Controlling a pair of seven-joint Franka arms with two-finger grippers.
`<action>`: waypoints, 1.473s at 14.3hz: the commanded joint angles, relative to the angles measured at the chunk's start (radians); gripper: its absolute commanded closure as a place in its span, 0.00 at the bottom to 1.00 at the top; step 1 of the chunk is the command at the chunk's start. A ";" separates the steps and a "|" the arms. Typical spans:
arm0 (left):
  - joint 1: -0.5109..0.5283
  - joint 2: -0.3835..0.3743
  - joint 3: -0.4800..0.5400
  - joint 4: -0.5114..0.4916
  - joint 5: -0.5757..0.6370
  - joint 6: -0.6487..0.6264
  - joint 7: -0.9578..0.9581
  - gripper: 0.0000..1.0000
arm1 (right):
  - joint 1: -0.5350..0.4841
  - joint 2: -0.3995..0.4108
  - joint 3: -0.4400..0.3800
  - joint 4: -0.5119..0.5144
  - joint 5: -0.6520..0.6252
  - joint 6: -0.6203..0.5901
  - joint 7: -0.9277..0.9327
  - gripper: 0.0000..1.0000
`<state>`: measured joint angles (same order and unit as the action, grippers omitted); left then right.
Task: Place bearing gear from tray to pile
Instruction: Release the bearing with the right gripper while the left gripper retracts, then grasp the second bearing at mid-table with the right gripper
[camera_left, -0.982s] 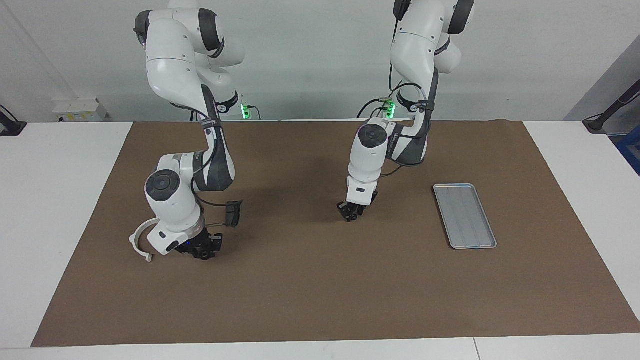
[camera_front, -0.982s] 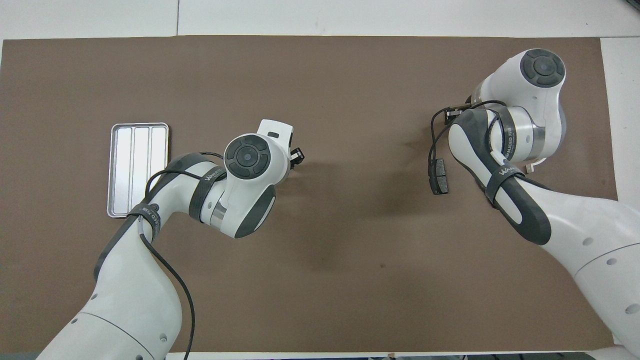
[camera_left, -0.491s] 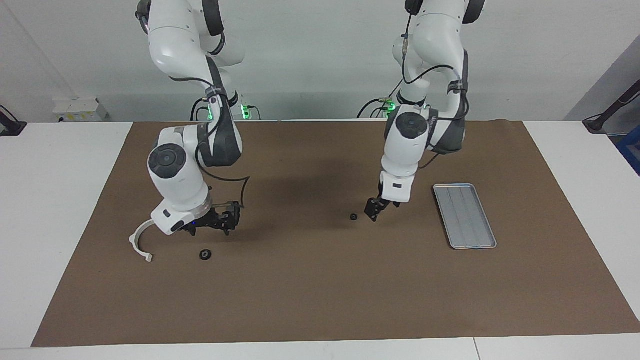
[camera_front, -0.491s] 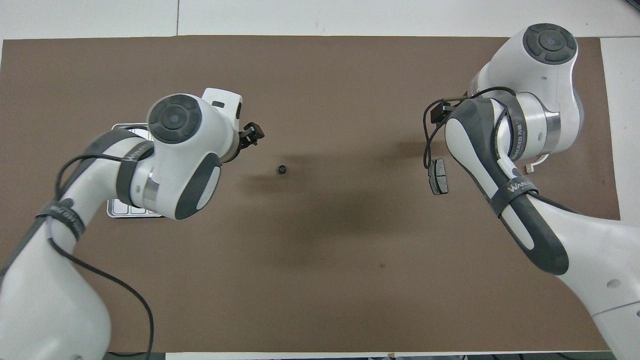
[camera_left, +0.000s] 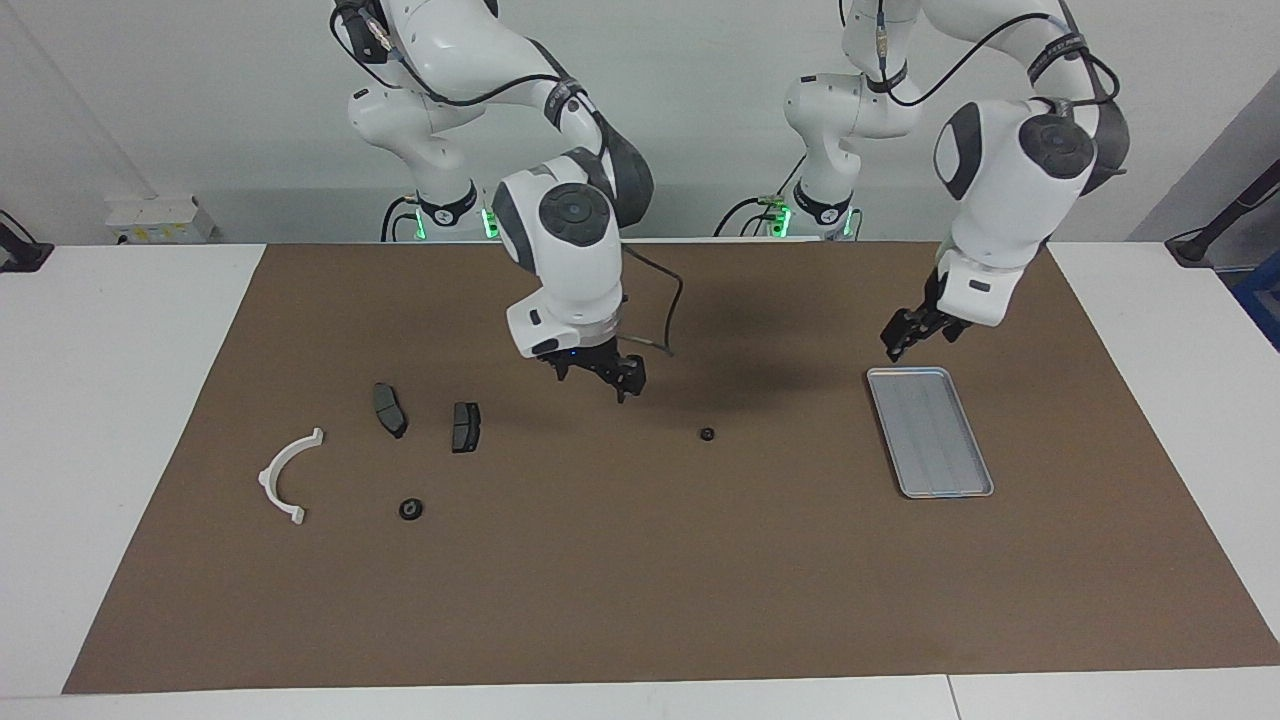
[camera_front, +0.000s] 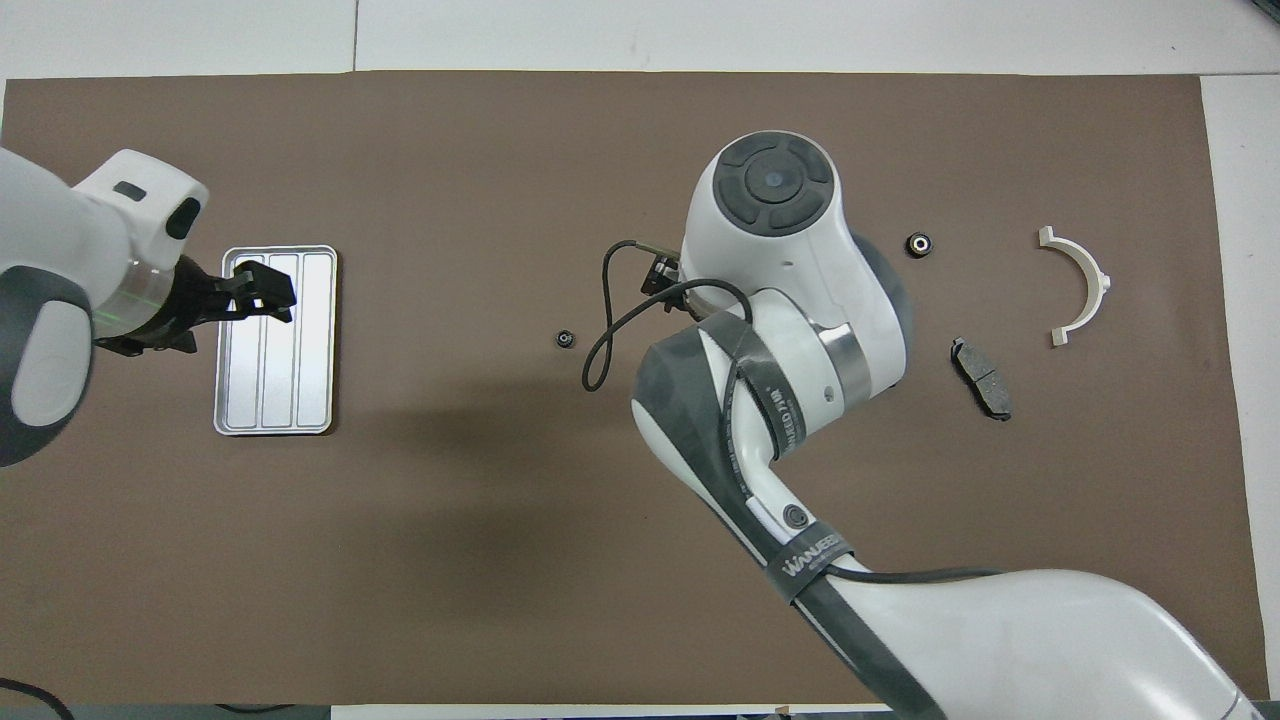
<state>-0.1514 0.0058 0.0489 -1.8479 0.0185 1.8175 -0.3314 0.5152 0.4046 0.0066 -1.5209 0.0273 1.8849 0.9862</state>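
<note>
The silver tray (camera_left: 930, 432) (camera_front: 277, 340) lies with nothing in it toward the left arm's end of the table. One small black bearing gear (camera_left: 707, 434) (camera_front: 565, 339) rests on the mat mid-table. A second bearing gear (camera_left: 411, 509) (camera_front: 918, 244) lies by the pile: a white half-ring bracket (camera_left: 285, 475) (camera_front: 1080, 285) and two dark pads (camera_left: 390, 410) (camera_left: 465, 427). My left gripper (camera_left: 915, 335) (camera_front: 262, 292) hangs open and empty over the tray's end farther from the robots. My right gripper (camera_left: 600, 378) is raised, open and empty, between the pile and the mid-table gear.
A brown mat (camera_left: 640, 600) covers most of the white table. In the overhead view the right arm's wrist (camera_front: 780, 300) hides one pad and most of its own gripper; only one pad (camera_front: 980, 365) shows there.
Both grippers opened, leaving a gear each on the mat, and lifted. The left one swung to the tray; the right one moved from the pile toward mid-table, uncovering a pad.
</note>
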 joint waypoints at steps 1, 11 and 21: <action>0.081 -0.078 -0.011 -0.014 0.005 -0.095 0.155 0.00 | 0.083 0.061 -0.005 0.039 0.011 0.026 0.122 0.00; 0.093 -0.052 -0.011 0.019 0.004 -0.084 0.311 0.00 | 0.195 0.298 -0.004 0.185 -0.064 0.155 0.308 0.00; 0.116 -0.007 -0.024 0.095 -0.025 -0.158 0.313 0.00 | 0.200 0.387 -0.007 0.257 -0.079 0.174 0.331 0.00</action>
<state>-0.0607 -0.0027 0.0326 -1.7768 0.0063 1.6932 -0.0366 0.7126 0.7620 0.0008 -1.3150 -0.0302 2.0637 1.2856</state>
